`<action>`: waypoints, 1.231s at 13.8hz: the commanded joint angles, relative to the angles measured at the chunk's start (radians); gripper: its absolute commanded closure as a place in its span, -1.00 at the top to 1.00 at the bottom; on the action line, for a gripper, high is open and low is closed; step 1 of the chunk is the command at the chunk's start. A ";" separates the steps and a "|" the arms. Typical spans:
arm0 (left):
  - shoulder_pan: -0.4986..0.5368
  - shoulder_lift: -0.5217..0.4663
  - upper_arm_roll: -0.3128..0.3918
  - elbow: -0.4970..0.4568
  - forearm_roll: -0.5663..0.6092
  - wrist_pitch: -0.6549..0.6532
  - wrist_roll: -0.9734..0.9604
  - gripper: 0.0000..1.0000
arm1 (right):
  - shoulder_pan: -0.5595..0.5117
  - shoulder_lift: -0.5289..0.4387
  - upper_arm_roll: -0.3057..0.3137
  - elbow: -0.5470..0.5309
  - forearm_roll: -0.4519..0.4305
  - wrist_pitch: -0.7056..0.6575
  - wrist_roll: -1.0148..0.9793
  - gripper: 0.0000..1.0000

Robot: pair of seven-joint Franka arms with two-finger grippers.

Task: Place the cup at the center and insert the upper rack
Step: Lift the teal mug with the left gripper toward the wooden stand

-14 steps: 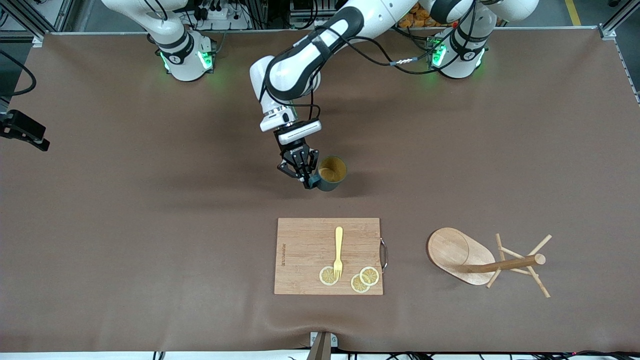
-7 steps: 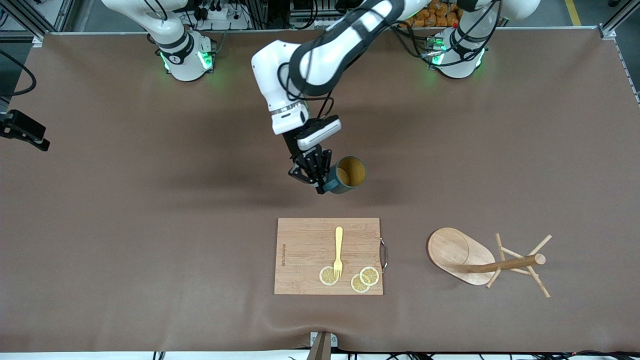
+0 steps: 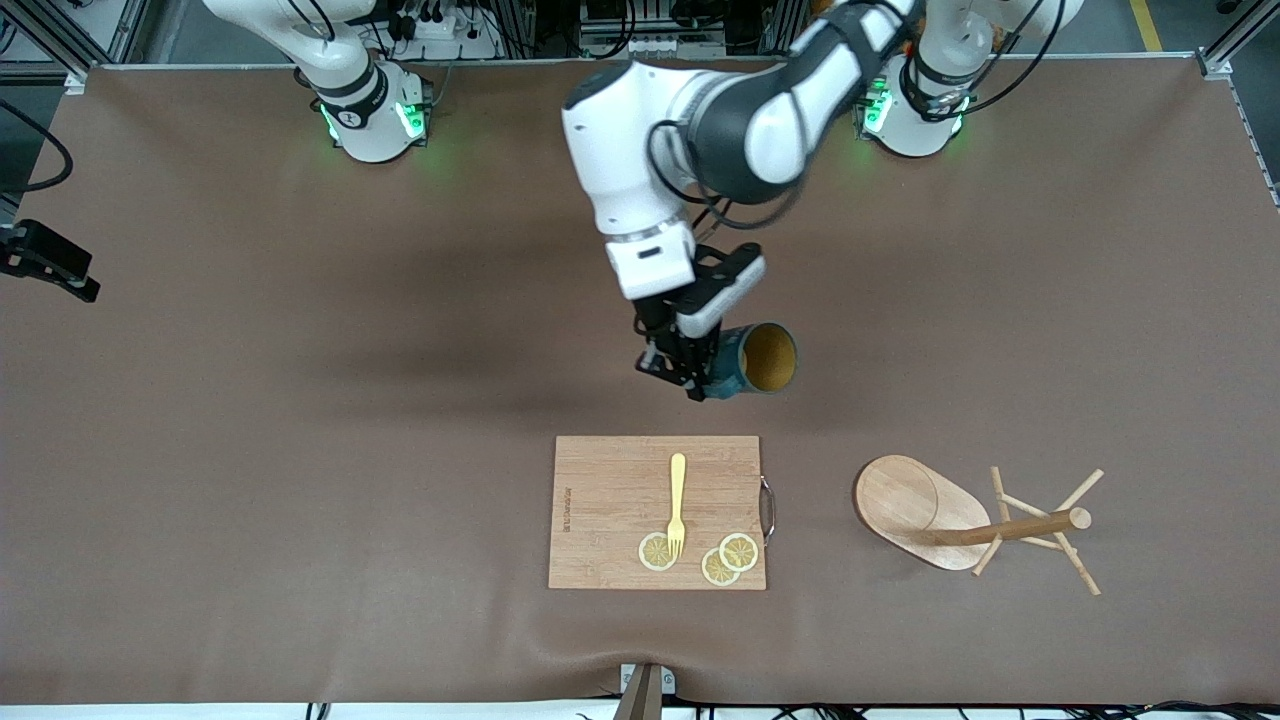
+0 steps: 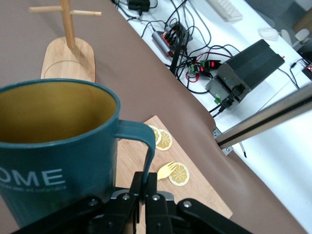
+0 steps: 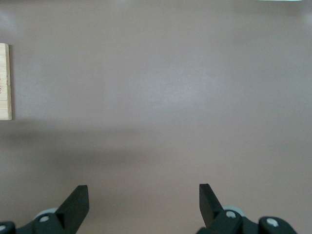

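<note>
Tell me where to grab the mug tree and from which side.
Probably the pole, midway between the base and the pegs, coming from the side. The mug tree stands upright on the table, so the round pole sits open from the side; jaws set across it would close on bare wood clear of the crossing pegs.

Brown cloth (image 3: 250, 420) covers the table; aluminium framing (image 3: 1225, 45) rims it; cables and electronics (image 4: 234, 73) lie on white floor alongside.

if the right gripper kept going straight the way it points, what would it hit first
Probably just the bare table mat. The right gripper is open and points at it; the cutting board sits off to one edge.
</note>
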 commanded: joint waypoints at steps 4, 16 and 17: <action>0.122 -0.056 -0.009 -0.017 -0.229 0.071 0.156 -1.00 | -0.010 0.010 0.007 0.021 0.006 -0.023 0.010 1.00; 0.384 -0.058 -0.006 -0.021 -0.731 0.205 0.451 -1.00 | -0.010 0.008 0.009 0.023 0.004 -0.031 0.010 1.00; 0.392 -0.053 -0.003 -0.024 -0.748 0.238 0.451 -1.00 | -0.010 0.008 0.009 0.023 0.004 -0.032 0.010 1.00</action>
